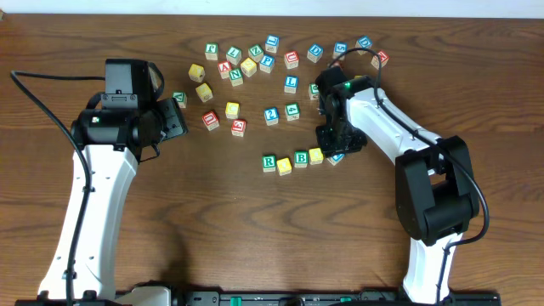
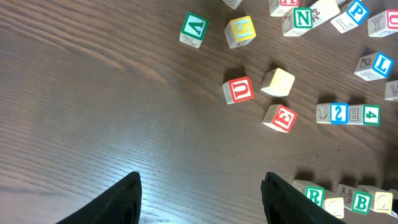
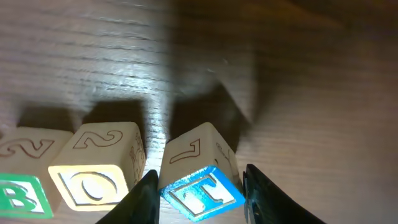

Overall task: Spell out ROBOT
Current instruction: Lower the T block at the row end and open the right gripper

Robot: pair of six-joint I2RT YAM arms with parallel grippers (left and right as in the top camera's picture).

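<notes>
Overhead camera looked straight down on the brown wooden table [image 1: 221, 204], whole layout in frame. Left wrist camera looked down from mid height; row of wooden letter cubes [image 2: 360, 201] at its lower right. Right wrist camera sat very near that row's blue-lettered T cube [image 3: 202, 190], bottom centre.

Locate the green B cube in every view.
Overhead: green B cube, third from the left in the short row of cubes.
Left wrist: green B cube, bottom right, near the edge.
Right wrist: green B cube, bottom left corner, cropped.
Shared landmark: the yellow O cube beside it.
</notes>
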